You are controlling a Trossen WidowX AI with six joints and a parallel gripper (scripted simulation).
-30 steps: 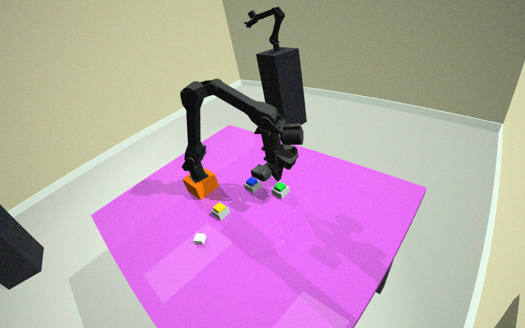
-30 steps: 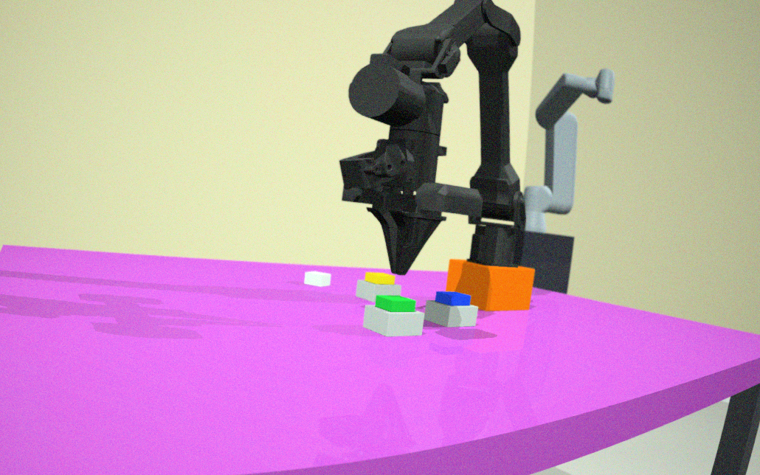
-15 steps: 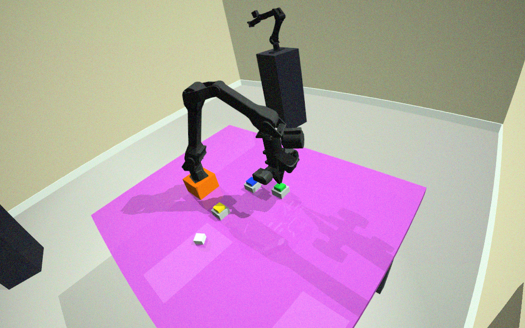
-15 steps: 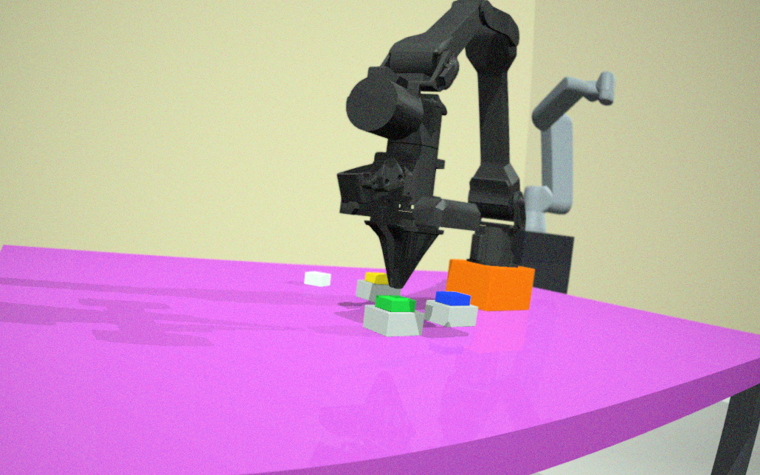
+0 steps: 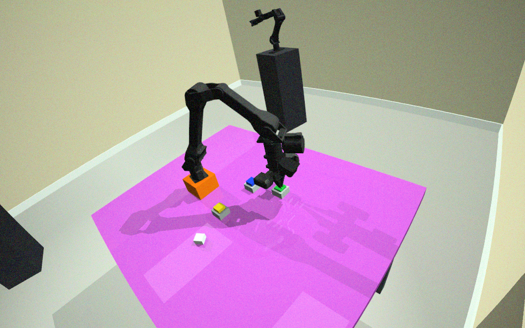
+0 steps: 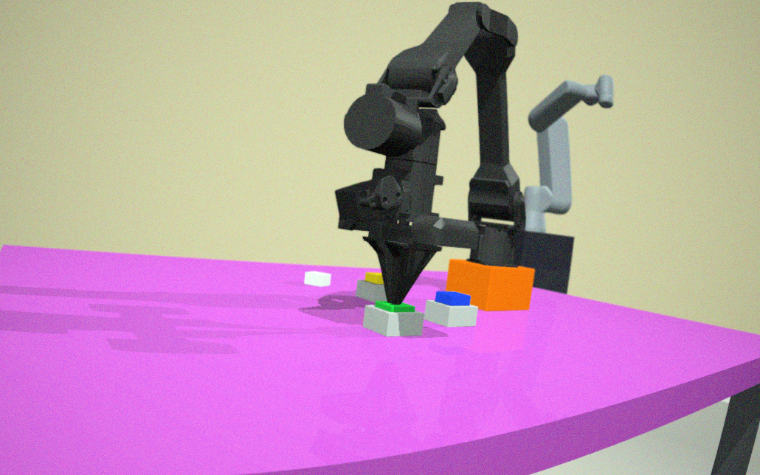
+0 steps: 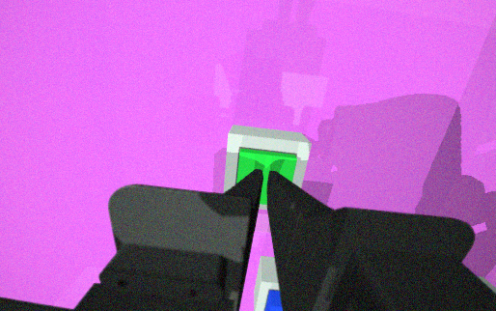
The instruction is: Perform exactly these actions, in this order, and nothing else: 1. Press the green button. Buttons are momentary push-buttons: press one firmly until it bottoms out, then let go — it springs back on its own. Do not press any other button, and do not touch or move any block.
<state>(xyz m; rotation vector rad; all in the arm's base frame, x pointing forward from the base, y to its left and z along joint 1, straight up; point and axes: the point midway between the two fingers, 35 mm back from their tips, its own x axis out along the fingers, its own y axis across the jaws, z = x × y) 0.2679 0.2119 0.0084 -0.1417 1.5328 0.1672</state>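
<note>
The green button [image 5: 279,189] [image 6: 395,308] [image 7: 247,157] sits in a pale grey housing on the magenta table. Its cap stands only a little above the housing rim in the exterior view, so it looks pushed down. My gripper [image 5: 280,186] [image 6: 395,302] [image 7: 264,178] points straight down and is shut, with nothing between its fingers. Its fingertips rest on top of the green cap, near its middle. The fingers hide part of the cap in the wrist view.
The blue button [image 5: 250,181] [image 6: 452,298] [image 7: 272,301] stands close by, on the arm-base side. The yellow button [image 5: 218,208] [image 6: 372,278] and a white block [image 5: 199,238] [image 6: 316,279] lie farther off. The arm stands on an orange base [image 5: 208,187] [image 6: 490,288].
</note>
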